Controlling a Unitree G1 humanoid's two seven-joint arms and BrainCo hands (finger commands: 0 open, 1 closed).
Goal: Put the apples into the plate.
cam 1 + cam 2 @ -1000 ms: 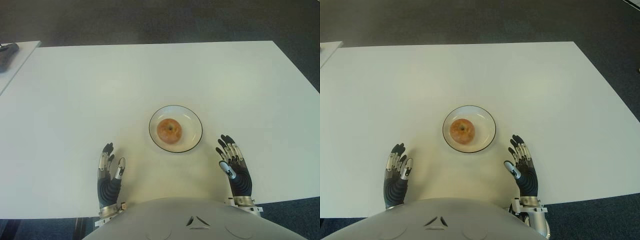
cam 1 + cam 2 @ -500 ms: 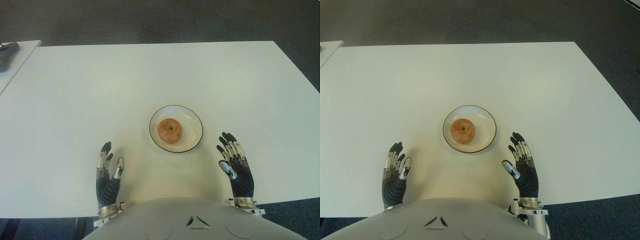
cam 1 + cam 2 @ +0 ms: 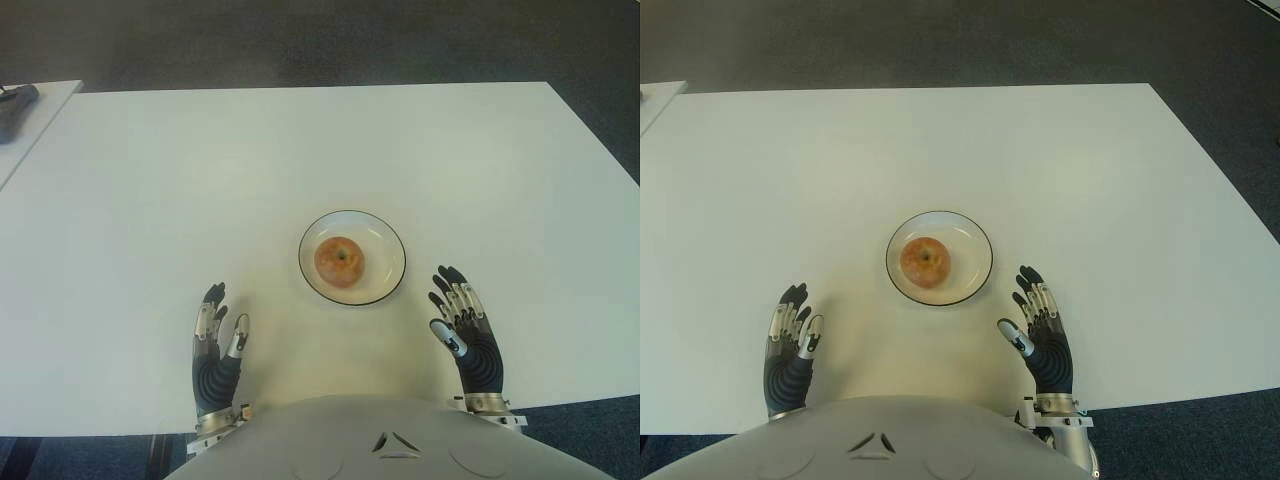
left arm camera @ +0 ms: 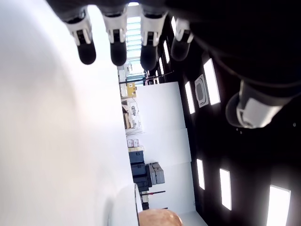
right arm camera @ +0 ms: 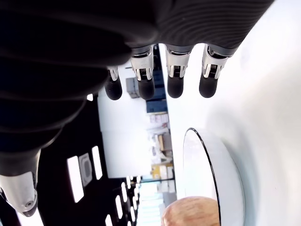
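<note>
now the apple sits in the plate; right hand has edged inward, left hand unmoved, both spread, empty; task looks done.

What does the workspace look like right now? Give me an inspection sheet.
Surface: white table, bare apart from the job's things.
Job's things: one apple lies in the plate; no other apple seen.
Clutter: dark object on a side table at far left.
Hands: left hand left of the plate, right hand right of it; both open, holding nothing.
Cables: nothing seen.
Surroundings: dark carpet beyond the table.
</note>
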